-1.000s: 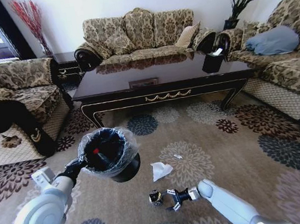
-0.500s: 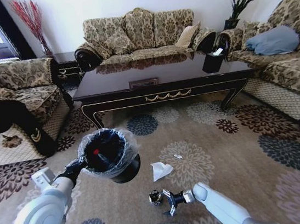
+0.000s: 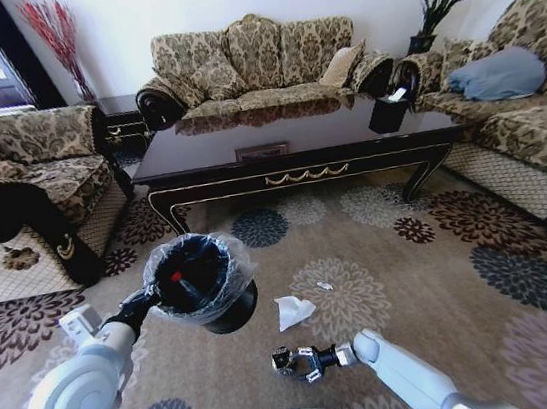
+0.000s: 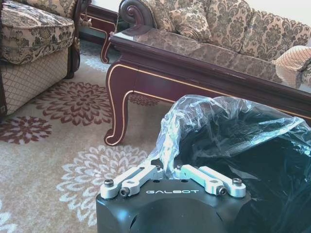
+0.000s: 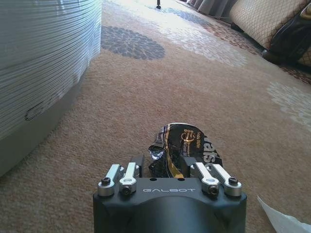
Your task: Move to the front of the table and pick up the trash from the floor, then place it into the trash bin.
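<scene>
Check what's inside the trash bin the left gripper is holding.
Inside the trash bin, held by the left gripper, the head view shows a red cap-like spot against the dark interior. The clear liner drapes its rim; the bottom is too dark to read.

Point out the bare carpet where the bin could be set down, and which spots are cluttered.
Free: the beige flowered carpet between the long dark glossy coffee table and the right arm. Crowded: the patch by the crumpled white paper, tiny white scrap and black-and-yellow wrapper, where the right gripper works. The left gripper holds the black lined bin.
</scene>
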Robot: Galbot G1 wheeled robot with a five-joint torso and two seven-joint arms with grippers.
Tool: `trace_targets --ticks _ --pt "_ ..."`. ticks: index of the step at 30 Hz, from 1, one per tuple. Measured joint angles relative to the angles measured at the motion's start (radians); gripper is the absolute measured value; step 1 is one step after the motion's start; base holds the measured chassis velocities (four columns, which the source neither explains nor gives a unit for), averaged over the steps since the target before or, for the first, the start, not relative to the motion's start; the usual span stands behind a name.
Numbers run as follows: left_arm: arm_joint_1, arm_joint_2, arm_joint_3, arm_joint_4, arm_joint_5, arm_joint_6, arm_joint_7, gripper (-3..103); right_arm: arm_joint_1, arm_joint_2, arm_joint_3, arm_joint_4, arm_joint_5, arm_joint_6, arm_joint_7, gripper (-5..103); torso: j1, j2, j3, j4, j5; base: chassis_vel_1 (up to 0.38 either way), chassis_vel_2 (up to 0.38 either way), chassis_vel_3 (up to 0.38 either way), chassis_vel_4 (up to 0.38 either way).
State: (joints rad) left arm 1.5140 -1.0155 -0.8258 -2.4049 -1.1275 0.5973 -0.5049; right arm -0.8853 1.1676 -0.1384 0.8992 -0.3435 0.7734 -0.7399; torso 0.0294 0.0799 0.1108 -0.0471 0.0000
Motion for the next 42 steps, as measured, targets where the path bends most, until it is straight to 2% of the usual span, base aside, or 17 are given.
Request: trace_targets --ticks 3,4,7,9,12,20,26,29,30,37,42 --pt "0.004 -0.001 -0.001 -0.001 0.001 0.000 0.000 4 -0.002 0.002 -0.001 0.002 0.001 0.000 0.001 30 0.000 0.000 0.000 0.0000 0.0000 0.000 0.000 0.000 0.000" --pt "0.004 -0.001 -0.001 -0.001 0.001 0.000 0.000 4 -0.002 0.002 -0.001 0.002 0.001 0.000 0.001 30 0.000 0.000 0.000 0.0000 0.0000 0.000 0.000 0.000 0.000" --pt "0.006 -0.002 -0.002 -0.004 0.001 0.000 0.000 4 -0.001 -0.006 0.003 0.007 0.000 0.004 0.002 14 0.000 0.000 0.000 0.0000 0.0000 0.000 0.000 0.000 0.000" --pt "0.006 -0.003 -0.002 -0.004 0.001 0.000 0.000 4 -0.001 -0.008 0.006 0.008 0.000 0.005 0.002 14 0.000 0.000 0.000 -0.0001 0.0000 0.000 0.000 0.000 0.000" --pt "0.007 -0.005 -0.001 -0.006 0.002 0.000 0.000 4 -0.002 -0.018 0.015 0.011 0.000 0.009 0.003 2 0.000 0.000 0.000 0.0000 0.0001 0.000 0.000 0.000 0.000" --pt "0.008 -0.005 0.001 -0.007 0.004 0.001 0.000 4 -0.012 -0.045 0.021 0.042 0.040 0.015 0.002 1 0.000 0.000 0.000 -0.0002 0.0001 0.000 0.000 0.000 0.000" --pt "0.011 -0.004 0.006 -0.002 0.012 0.001 0.000 4 -0.013 -0.096 0.040 0.117 0.153 0.011 0.000 1 0.000 0.000 0.000 0.0001 0.0001 0.000 0.000 0.000 0.000" --pt "0.011 -0.005 0.024 0.008 0.025 0.001 0.000 4 -0.003 -0.145 0.076 0.160 0.246 0.007 -0.005 1 0.000 0.000 0.000 0.0000 0.0001 0.000 0.000 0.000 0.000" --pt "0.011 -0.005 0.024 0.008 0.025 0.001 0.000 4 -0.003 -0.145 0.076 0.160 0.246 0.007 -0.005 1 0.000 0.000 0.000 0.0000 0.0001 0.000 0.000 0.000 0.000" --pt "0.017 -0.012 0.060 0.027 0.047 0.001 0.002 4 0.011 -0.199 0.211 0.182 0.295 0.008 -0.021 1 0.000 0.000 0.000 -0.0001 0.0000 0.000 0.000 0.000 0.000" --pt "0.033 -0.012 0.088 0.034 0.066 0.001 0.002 4 0.016 -0.226 0.288 0.213 0.322 -0.008 0.017 1 0.000 0.000 0.000 -0.0001 0.0003 0.000 0.000 0.000 0.000"
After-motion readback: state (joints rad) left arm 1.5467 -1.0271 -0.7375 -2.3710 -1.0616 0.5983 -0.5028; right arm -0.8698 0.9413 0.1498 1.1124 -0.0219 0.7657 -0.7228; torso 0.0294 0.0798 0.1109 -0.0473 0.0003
